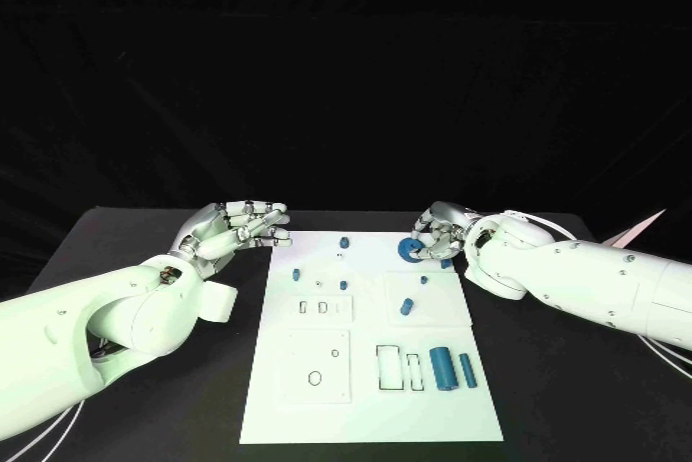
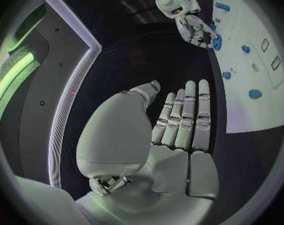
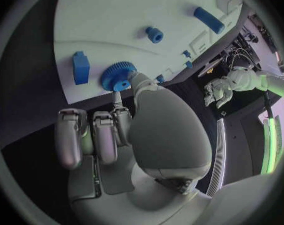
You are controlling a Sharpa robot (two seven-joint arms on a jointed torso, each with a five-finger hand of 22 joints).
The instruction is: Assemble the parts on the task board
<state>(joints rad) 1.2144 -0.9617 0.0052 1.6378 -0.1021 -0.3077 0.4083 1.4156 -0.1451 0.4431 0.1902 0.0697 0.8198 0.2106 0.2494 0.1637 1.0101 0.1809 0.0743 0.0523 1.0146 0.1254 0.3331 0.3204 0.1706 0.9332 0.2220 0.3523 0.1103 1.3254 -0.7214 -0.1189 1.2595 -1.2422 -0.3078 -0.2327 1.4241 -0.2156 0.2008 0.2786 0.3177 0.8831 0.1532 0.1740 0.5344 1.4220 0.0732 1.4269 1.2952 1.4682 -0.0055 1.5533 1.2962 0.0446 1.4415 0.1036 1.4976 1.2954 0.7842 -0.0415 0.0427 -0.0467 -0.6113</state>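
The white task board [image 1: 372,412] lies in the middle of the black table. At its far right corner my right hand [image 1: 447,237] pinches a blue gear [image 1: 413,249] between thumb and a finger; the right wrist view shows the gear [image 3: 118,76] low over the board's edge, beside a blue block [image 3: 80,67]. My left hand [image 1: 238,227] hovers off the board's far left corner, and in the left wrist view its fingers [image 2: 189,115] are straight and hold nothing. Small blue parts [image 1: 345,242] [image 1: 297,275] [image 1: 408,306] lie on the board.
Two blue cylinders [image 1: 443,361] [image 1: 467,370] lie at the board's right side next to rectangular slots [image 1: 389,367]. More cut-outs [image 1: 316,377] sit near the front left. A small blue bush [image 3: 154,34] and a cylinder [image 3: 209,20] lie in front of the gear.
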